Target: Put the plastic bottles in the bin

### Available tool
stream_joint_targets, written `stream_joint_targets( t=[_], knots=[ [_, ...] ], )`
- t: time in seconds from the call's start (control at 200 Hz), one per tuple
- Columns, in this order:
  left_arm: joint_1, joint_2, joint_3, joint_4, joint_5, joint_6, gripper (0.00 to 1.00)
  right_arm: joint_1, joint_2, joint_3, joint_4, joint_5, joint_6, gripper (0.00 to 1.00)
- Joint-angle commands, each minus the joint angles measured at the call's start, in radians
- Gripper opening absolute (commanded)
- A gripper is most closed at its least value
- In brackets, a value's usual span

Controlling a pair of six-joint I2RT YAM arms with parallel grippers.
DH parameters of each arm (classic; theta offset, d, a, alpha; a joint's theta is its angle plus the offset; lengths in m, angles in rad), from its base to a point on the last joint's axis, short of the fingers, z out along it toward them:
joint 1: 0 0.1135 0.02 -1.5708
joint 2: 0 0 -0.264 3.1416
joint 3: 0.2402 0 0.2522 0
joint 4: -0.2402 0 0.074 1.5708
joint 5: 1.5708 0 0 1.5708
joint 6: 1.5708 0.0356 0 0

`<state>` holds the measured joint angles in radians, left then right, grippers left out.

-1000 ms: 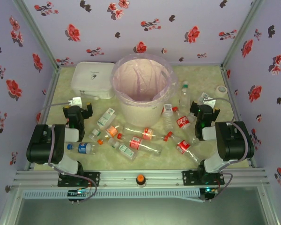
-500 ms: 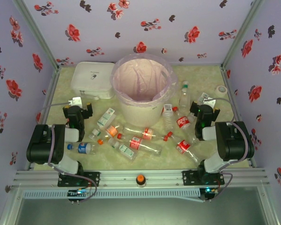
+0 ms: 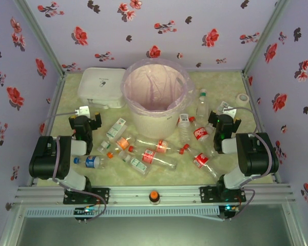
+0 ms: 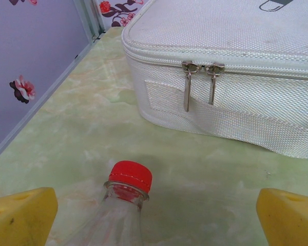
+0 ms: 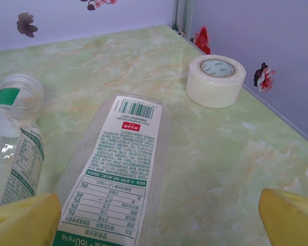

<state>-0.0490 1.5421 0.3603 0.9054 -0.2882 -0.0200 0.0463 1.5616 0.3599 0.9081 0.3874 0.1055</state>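
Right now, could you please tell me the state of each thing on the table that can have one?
bin: upright, open, bag-lined, no bottle seen inside.
plastic bottles: lying on the table, outside the bin.
red-capped bottle: capped, lying down.
white case: zipped shut.
tape roll: lying flat.
left gripper: open, either side of the red-capped bottle.
right gripper: open.

Both arms sit folded, left hand [image 3: 85, 117] and right hand [image 3: 224, 117] spread wide.

bottle label [image 5: 119, 169], 0%, perhaps 160mg
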Motion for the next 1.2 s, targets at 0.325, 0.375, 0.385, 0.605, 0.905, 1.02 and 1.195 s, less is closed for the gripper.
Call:
stream_joint_targets(
  t=[0.325, 0.375, 0.385, 0.605, 0.905, 1.02, 1.195],
  knots=[
    [0.011, -0.036, 0.033, -0.039, -0.037, -0.039, 1.0, -0.01, -0.04, 0.032, -0.066, -0.047, 0.016, 0.99],
    [0.008, -0.037, 0.041, -0.051, -0.038, -0.035, 1.0, -0.01, -0.044, 0.034, -0.072, -0.048, 0.013, 0.99],
    [0.007, -0.038, 0.043, -0.053, -0.039, -0.034, 1.0, -0.01, -0.042, 0.033, -0.066, -0.047, 0.013, 0.99],
    [-0.005, -0.301, 0.139, -0.373, -0.205, -0.058, 1.0, 0.005, -0.169, 0.106, -0.294, -0.026, -0.004, 0.99],
    [0.01, -0.599, 0.515, -1.167, -0.346, -0.226, 1.0, -0.004, -0.393, 0.568, -1.409, -0.037, 0.183, 0.99],
    [0.014, -0.57, 0.754, -1.48, -0.233, -0.263, 1.0, -0.006, -0.327, 0.732, -1.749, -0.047, 0.233, 0.99],
    [0.014, -0.472, 0.948, -1.695, 0.074, -0.271, 1.0, -0.01, -0.243, 0.812, -1.915, -0.137, 0.257, 0.99]
  ],
)
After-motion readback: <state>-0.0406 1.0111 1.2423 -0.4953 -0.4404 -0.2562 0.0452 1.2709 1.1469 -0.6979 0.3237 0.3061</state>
